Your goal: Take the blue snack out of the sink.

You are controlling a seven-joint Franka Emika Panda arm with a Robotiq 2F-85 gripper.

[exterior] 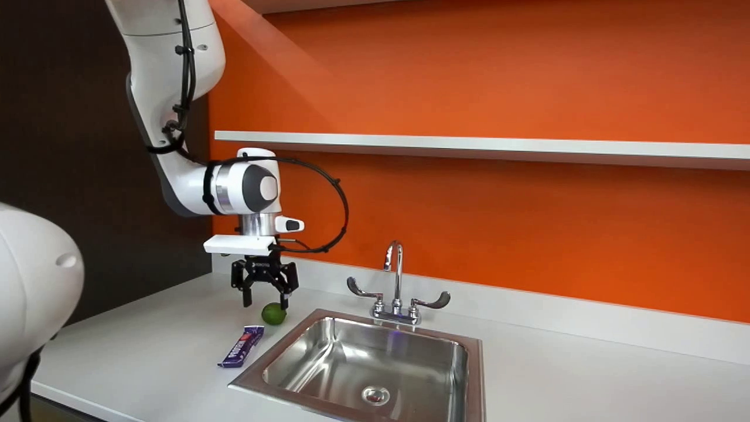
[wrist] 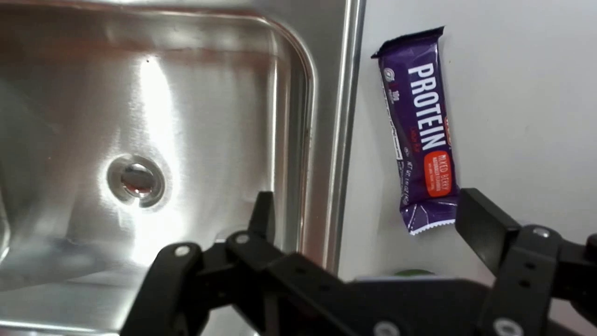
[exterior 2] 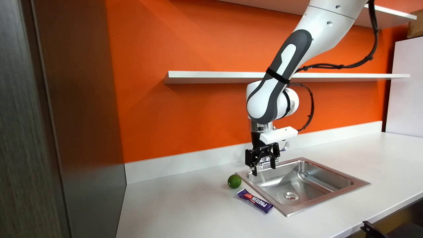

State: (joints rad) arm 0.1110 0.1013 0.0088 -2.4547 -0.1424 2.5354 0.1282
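Note:
The blue-purple snack bar, marked PROTEIN, lies flat on the white counter beside the sink in both exterior views (exterior: 242, 347) (exterior 2: 255, 201) and in the wrist view (wrist: 422, 130). The steel sink (exterior: 476, 375) shows no snack inside; its rim also shows in an exterior view (exterior 2: 330, 203) and the wrist view (wrist: 326, 140). My gripper (exterior: 265, 303) is open and empty, pointing down above the counter by the sink's edge; it also shows in an exterior view (exterior 2: 264, 169). In the wrist view the fingers (wrist: 368, 205) are wide apart, with the bar ahead of them.
A green lime (exterior: 273, 314) sits on the counter near the sink corner, also in an exterior view (exterior 2: 234, 181); only its edge (wrist: 414, 272) shows in the wrist view. A faucet (exterior: 397, 287) stands behind the sink. A white shelf (exterior: 469, 144) runs along the orange wall.

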